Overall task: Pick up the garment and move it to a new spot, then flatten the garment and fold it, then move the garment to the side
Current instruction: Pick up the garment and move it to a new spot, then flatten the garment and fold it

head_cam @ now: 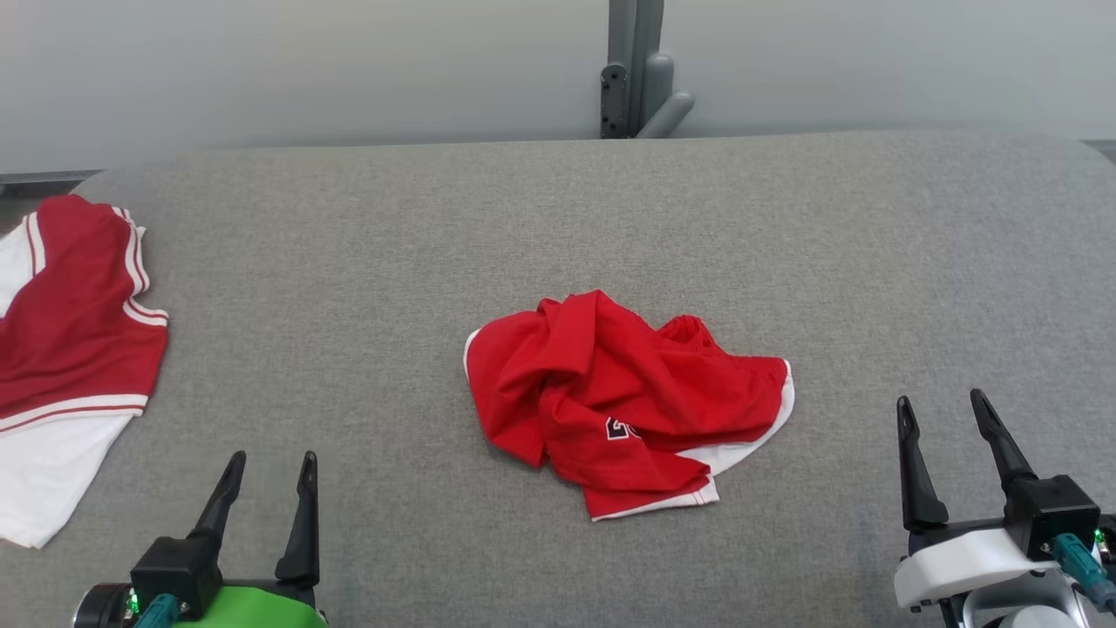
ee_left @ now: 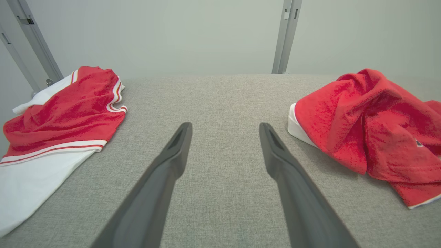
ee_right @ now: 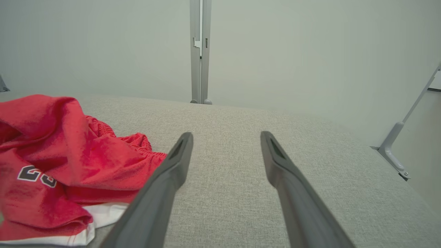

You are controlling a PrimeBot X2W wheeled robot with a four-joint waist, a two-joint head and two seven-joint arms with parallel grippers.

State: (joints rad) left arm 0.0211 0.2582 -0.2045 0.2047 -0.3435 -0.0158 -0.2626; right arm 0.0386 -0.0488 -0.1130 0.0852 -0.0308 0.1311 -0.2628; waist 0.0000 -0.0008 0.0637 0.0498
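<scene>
Two dark-fingered tools sit closest, low in the head view: the left tool (head_cam: 274, 455) and the right tool (head_cam: 940, 398). Each has its fingers spread apart with nothing between them, and both hang over bare bench.

The garment (head_cam: 610, 392) lies crumpled in a heap at the middle of the bench (head_cam: 558, 218), between the two tools and apart from both. It is red cloth with white trim along its near and right edges, and what looks like a gathered band at the far side. It should be light, limp and easy to bunch, so it will sag and drape from wherever it is lifted. It is neither fragile nor slippery. A pinch on the white-trimmed edge or on a raised fold at the top of the heap looks like the surest hold, and a pinch at each side would help spread it flat.

Dark, white-edged lettering (head_cam: 617, 427) shows near the front. It is partly buried in a fold and may be numerals, but I cannot read it.

Well to the left, a second garment (head_cam: 70, 349), red and white with striped trim, lies at the bench's edge. A grey post (head_cam: 635, 70) stands behind the bench.
</scene>
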